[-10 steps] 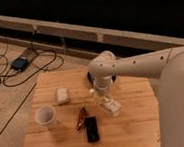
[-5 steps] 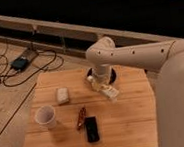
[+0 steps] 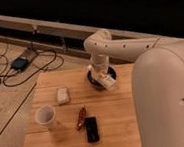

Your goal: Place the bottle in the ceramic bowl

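bottle (image 3: 106,81): small, white, oblong, with dark printed marks along its label. it lies tilted, one end toward the back left and the other toward the front right, and you see it over the front-right part of the ceramic bowl (image 3: 93,80), with its lower end reaching the rim. you cannot tell whether it rests on the bowl or hangs above it.

ceramic bowl: dark, round, shallow, standing at the back of the wooden table (image 3: 119,122), right of centre.

gripper (image 3: 100,72): pointing straight down over the bowl, directly above the bottle's upper end and seemingly touching it. you cannot tell whether it is clamped on the bottle or released. the white arm (image 3: 120,47) bends over from the right, and its bulky body fills the right side of your view.

other items on the table, all well apart from the bowl:
- white squarish block (image 3: 63,95), left of the bowl
- white mug (image 3: 45,116), upright, front left
- slim reddish-brown object (image 3: 81,117), near the middle
- flat black device (image 3: 92,130), just in front of it

dark cables (image 3: 2,76) run over the floor to the left.
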`<state>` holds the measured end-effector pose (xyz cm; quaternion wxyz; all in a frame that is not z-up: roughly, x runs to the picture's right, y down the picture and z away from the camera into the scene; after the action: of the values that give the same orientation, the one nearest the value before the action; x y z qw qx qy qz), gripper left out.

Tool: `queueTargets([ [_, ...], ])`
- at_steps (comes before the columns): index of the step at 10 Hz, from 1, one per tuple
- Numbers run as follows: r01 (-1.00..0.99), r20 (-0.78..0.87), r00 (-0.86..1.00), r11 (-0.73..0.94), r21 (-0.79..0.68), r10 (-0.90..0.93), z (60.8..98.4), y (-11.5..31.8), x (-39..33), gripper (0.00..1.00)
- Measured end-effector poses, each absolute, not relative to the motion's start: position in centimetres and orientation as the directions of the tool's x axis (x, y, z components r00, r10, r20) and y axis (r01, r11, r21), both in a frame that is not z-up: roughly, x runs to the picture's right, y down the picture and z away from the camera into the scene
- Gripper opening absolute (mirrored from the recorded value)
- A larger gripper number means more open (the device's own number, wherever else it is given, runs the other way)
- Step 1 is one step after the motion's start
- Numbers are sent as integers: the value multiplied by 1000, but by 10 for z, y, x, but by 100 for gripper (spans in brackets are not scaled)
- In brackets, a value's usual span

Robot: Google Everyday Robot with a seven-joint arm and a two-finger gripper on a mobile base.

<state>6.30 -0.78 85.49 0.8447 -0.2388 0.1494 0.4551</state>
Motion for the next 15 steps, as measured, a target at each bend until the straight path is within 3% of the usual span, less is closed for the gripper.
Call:
queueTargets([
  [2,-849,-458,528,467,-248,715,878,-23,59,0],
  [4,-865,-451,500,450,-220,739,899,-34,59,8],
  [10,-901,-457,431,395,-178,778,940,-37,65,67],
  [11,-905,-457,423,387,-175,783,944,-36,66,72],
  [15,-917,-435,396,376,-135,809,954,-37,71,72],
])
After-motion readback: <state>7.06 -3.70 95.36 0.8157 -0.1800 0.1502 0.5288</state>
